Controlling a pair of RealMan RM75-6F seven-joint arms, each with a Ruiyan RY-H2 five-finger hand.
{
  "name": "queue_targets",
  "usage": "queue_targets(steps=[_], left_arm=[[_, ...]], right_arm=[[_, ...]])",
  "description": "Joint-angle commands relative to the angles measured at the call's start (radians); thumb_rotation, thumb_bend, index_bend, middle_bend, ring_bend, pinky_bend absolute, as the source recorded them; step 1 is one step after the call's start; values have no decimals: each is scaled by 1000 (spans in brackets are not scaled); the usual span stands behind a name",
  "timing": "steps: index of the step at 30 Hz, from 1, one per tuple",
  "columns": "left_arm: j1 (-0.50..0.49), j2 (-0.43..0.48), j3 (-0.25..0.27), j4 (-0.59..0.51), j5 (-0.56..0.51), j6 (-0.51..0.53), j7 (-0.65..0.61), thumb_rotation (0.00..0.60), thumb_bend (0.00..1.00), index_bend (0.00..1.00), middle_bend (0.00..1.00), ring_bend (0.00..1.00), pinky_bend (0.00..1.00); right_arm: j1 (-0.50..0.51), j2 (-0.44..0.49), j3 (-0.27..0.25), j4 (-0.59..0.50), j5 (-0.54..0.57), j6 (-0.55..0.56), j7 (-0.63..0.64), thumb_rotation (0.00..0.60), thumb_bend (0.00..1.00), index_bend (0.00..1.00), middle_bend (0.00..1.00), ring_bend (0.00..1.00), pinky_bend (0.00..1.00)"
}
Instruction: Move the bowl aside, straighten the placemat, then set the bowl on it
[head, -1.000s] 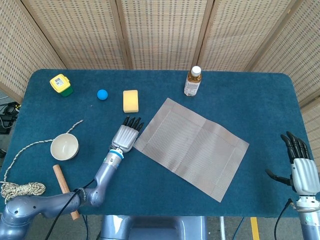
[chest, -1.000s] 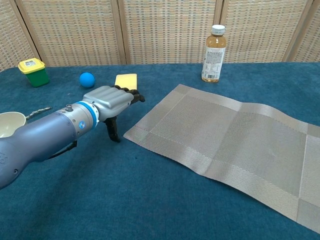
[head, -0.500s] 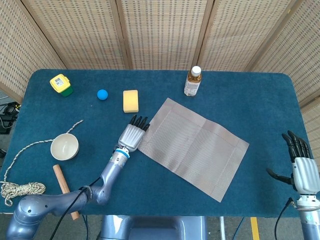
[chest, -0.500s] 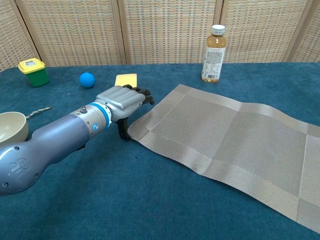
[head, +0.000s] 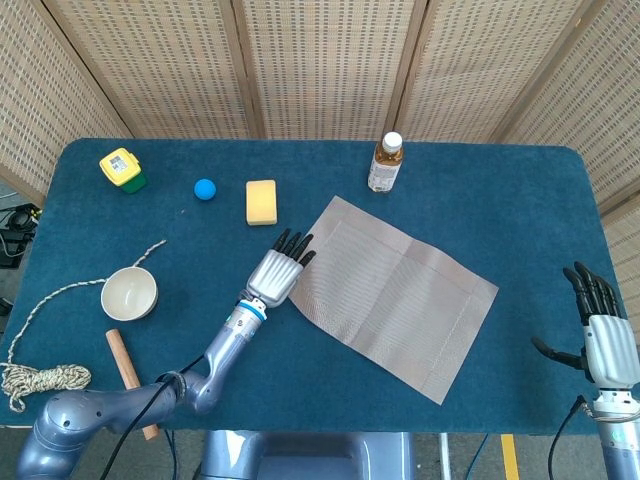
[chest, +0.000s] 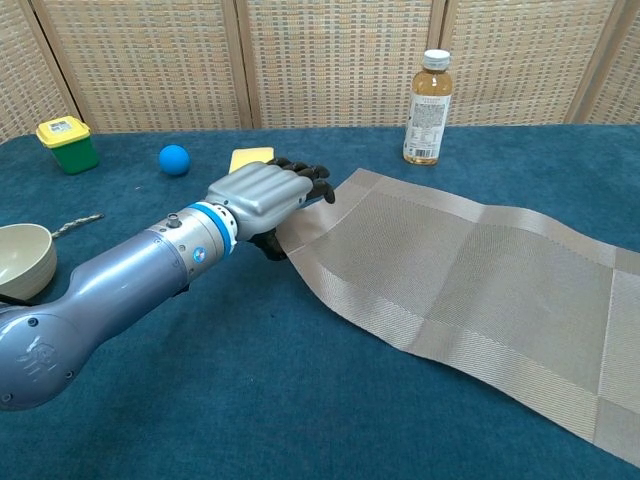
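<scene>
Left hand (head: 278, 270) (chest: 262, 194): placed at the left corner of the placemat (head: 390, 295) (chest: 470, 280), palm down, fingers (head: 295, 243) extended forward and slightly spread over the mat's edge. In the chest view, thumb tucked under the hand at the mat's corner; corner edge slightly raised against the hand. Whether the corner is pinched or only touched: cannot tell. Left forearm stretched diagonally from the near-left desk edge toward the mat, low over the desk (head: 500, 190) (chest: 200, 400).

Right hand (head: 603, 330): at the near-right edge of the desk in the head view, level, fingers extended and apart, thumb out to the side, holding nothing. Well apart from the mat.

Placemat: grey woven, lying flat but skewed on the blue desk surface, long axis running diagonally from upper left to lower right.

Bowl (head: 130, 294) (chest: 25, 262): cream, upright, on the desk left of the left arm, well apart from the mat.

Other items on the desk: bottle (head: 386, 164) (chest: 428, 108) upright beyond the mat's far corner; yellow sponge (head: 261, 201) (chest: 251, 158) just beyond the left hand; blue ball (head: 205, 189) (chest: 174, 159); green-and-yellow box (head: 122, 169) (chest: 67, 144) at far left; wooden stick (head: 127, 367) and coiled rope (head: 45, 378) at near left.
</scene>
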Motion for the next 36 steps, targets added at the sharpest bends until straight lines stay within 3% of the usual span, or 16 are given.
queue_targets(steps=[1,8,13,19,24,36], left_arm=[[0,-9,0,14,17,11,-29,600,472,188,0,0,0],[-1,-26,-3,42,44,25,-68,600,462,470,0,0,0],[0,-42,-4,67,56,32,-84,600,462,575,0,0,0],[4,-52,-17,91,45,31,-77,600,470,588,0,0,0],[17,-40,-12,84,53,39,-79,600,549,588,0,0,0],[117,67,66,-56,132,148,-88,600,566,591,0,0,0]], right_arm=[[-1,1,0,-2,0,0,3,600,231,42,0,0,0],[0,5,0,-5,1,-5,7,600,231,42,0,0,0],[-1,8,0,-9,1,-7,11,600,231,42,0,0,0],[-2,11,-2,-12,0,-10,12,600,231,42,0,0,0],[-1,11,-4,-14,-3,-13,7,600,230,43,0,0,0],[-6,15,-14,-32,-27,3,-9,600,231,43,0,0,0]])
